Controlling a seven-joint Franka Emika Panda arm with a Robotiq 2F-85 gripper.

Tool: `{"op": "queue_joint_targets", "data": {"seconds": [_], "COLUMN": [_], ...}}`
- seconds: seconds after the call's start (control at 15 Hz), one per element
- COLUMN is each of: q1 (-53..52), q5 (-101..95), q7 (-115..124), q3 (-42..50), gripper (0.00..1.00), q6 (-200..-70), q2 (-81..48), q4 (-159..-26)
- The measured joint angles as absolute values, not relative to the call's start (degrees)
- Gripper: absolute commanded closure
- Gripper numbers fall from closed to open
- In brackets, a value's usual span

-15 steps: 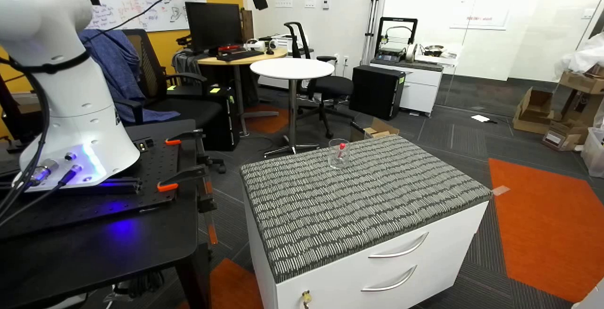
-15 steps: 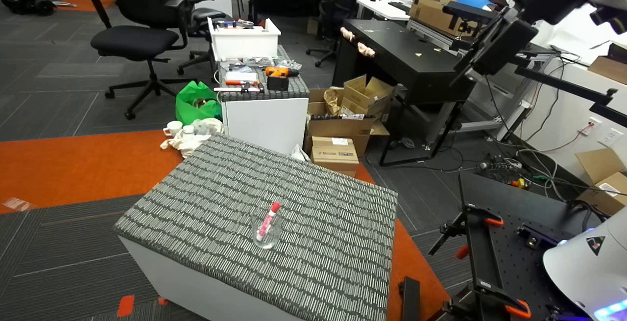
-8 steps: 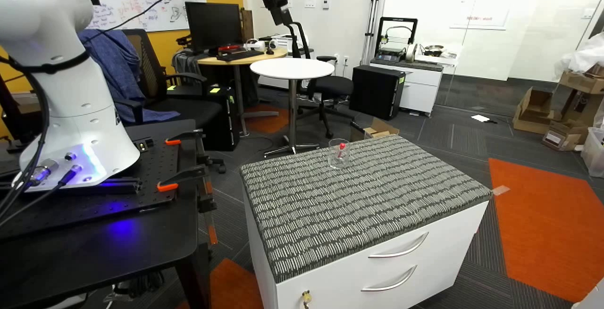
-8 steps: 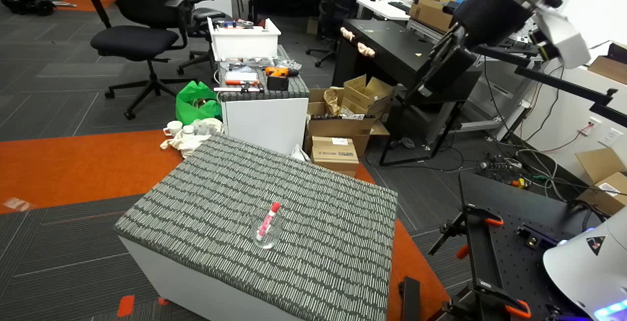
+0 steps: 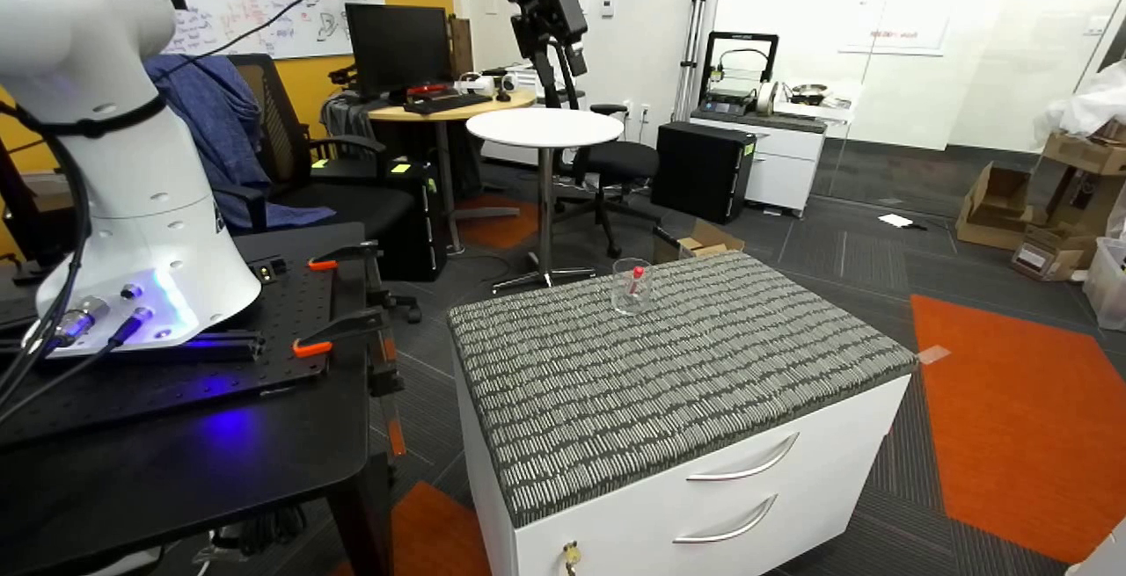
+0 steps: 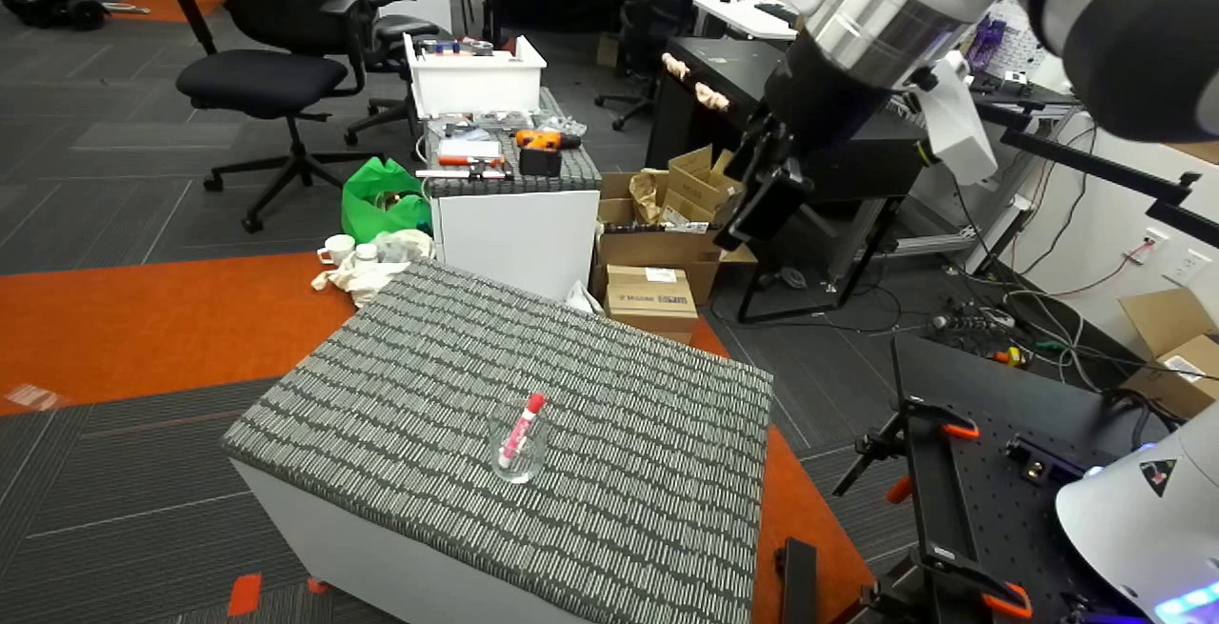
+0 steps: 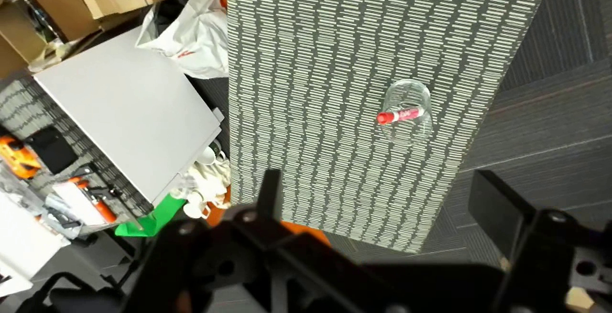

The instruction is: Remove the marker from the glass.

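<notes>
The red-and-white marker (image 6: 522,429) leans tilted inside the clear glass (image 6: 515,474), its red cap showing at the rim. The glass stands upright on the grey ribbed mat (image 6: 400,395). The marker (image 5: 637,276) and glass (image 5: 621,302) also show in an exterior view. In the wrist view, the marker (image 7: 404,114) and glass (image 7: 407,91) lie ahead of the fingertips. My gripper (image 7: 377,179) is open, its two fingers wide apart with nothing between them. In an exterior view the gripper (image 5: 563,106) is in the air, well above the mat.
The mat covers a white drawer cabinet (image 5: 704,514). A black table (image 5: 264,453) with clamps bears the robot base. A tool-covered cabinet (image 6: 514,233), cardboard boxes (image 6: 651,298) and a white plastic bag (image 7: 201,36) stand beyond the mat. A round white table (image 5: 545,126) is behind.
The arm and gripper have come down into view and moved toward the mat, leftward in one exterior view and rightward in another. The marker and glass have not moved.
</notes>
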State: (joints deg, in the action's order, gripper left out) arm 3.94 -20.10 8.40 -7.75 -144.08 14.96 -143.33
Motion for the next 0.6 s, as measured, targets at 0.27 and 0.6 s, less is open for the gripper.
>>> {"op": "queue_joint_targets", "data": {"seconds": [0.27, 0.6], "q1": [3.5, 1.2], "q5": [-26.9, -31.7], "q7": [8.4, 8.4], "q3": [-8.5, -8.3], "gripper": [0.00, 0.00], "q6": [-144.1, -143.3], "q2": [8.2, -0.3], "q4": [-138.9, -133.5]}}
